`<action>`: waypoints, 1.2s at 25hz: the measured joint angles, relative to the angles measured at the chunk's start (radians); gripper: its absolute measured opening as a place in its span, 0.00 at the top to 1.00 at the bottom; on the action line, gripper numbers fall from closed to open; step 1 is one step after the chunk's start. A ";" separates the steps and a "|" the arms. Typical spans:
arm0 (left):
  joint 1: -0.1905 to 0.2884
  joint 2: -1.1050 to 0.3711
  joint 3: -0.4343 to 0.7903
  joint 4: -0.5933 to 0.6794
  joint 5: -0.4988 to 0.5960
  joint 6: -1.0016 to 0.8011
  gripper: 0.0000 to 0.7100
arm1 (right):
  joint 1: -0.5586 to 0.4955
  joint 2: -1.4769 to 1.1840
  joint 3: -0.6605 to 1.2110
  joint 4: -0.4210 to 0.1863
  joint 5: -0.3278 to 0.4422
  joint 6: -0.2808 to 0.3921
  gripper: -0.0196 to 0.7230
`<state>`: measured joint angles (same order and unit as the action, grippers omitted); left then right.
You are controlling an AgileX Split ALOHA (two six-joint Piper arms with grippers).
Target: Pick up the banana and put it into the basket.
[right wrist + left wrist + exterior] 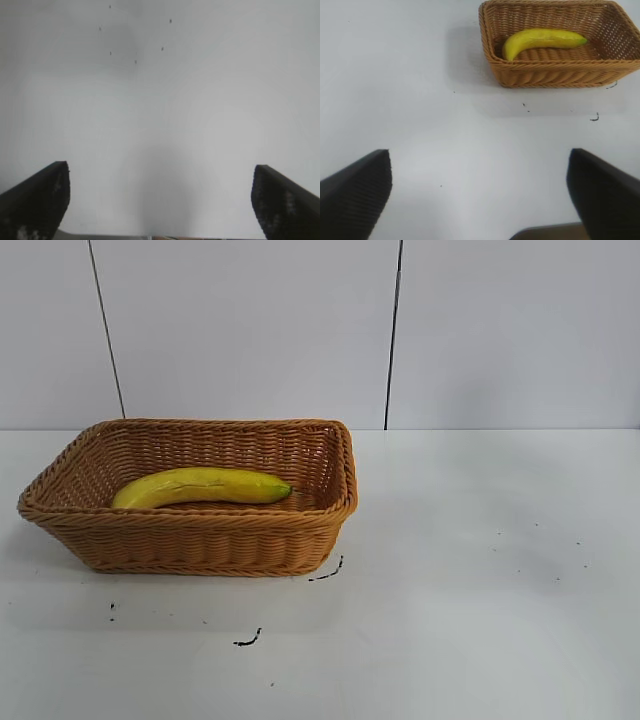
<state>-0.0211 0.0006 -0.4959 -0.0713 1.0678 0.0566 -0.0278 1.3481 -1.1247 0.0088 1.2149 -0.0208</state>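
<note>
The yellow banana point(200, 486) lies lengthwise inside the tan woven basket point(190, 535) at the left of the white table. Both show in the left wrist view too, the banana point(542, 40) resting in the basket point(555, 75) far from my left gripper point(480, 192). My left gripper is open and empty, well back from the basket over bare table. My right gripper point(161, 200) is open and empty over bare table, with neither the banana nor the basket in its view. Neither arm shows in the exterior view.
The white table point(480, 580) carries small dark marks point(248, 640) in front of the basket and a few specks at the right. A white panelled wall point(250, 330) stands behind the table.
</note>
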 joint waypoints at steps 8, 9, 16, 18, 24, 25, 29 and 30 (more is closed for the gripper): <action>0.000 0.000 0.000 -0.001 0.000 0.000 0.03 | 0.000 -0.398 0.421 0.011 -0.047 0.000 0.05; 0.000 0.000 0.000 -0.001 0.000 0.000 0.03 | 0.000 -0.456 0.469 0.011 -0.071 0.000 0.05; 0.000 0.000 0.000 -0.001 0.000 0.000 0.03 | 0.000 -0.855 0.626 0.013 -0.185 0.000 0.05; 0.000 0.000 0.000 -0.001 0.000 0.000 0.03 | 0.000 -0.958 0.628 0.013 -0.187 0.000 0.05; 0.000 0.000 0.000 -0.001 0.000 0.000 0.03 | 0.000 -1.138 0.629 0.014 -0.195 0.000 0.05; 0.000 0.000 0.000 -0.001 0.000 0.000 0.03 | 0.000 -1.151 0.629 0.014 -0.195 0.000 0.05; 0.000 0.000 0.000 -0.001 0.000 0.000 0.03 | 0.002 -1.191 0.629 0.014 -0.195 0.000 0.05; 0.000 0.000 0.000 -0.001 0.000 0.000 0.03 | 0.002 -1.203 0.629 0.014 -0.195 0.000 0.05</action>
<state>-0.0211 0.0006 -0.4959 -0.0721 1.0678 0.0566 -0.0254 0.1451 -0.4960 0.0231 1.0204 -0.0208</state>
